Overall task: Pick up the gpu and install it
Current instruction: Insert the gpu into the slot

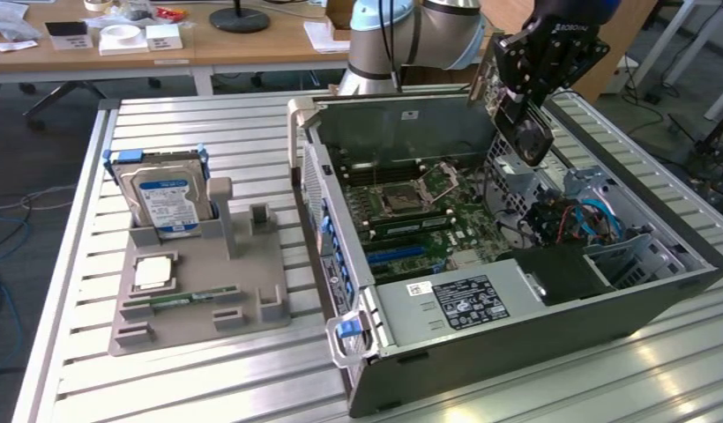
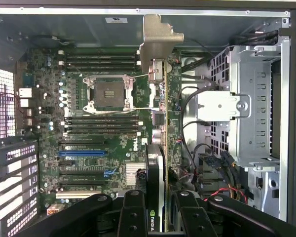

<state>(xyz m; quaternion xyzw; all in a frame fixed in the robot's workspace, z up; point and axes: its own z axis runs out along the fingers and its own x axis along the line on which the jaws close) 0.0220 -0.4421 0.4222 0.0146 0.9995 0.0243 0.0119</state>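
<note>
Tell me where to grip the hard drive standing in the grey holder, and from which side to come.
Take the hard drive by its upper part, pinching its two broad faces, coming straight down from above. It stands on edge in the grey holder, whose slot encloses its lower end, so likely only the top is free.

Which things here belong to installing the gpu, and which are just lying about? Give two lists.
Job in hand: gpu, clamped in the fingers; open computer case; motherboard.
Lying about: hard drive; memory stick; grey holder.
</note>
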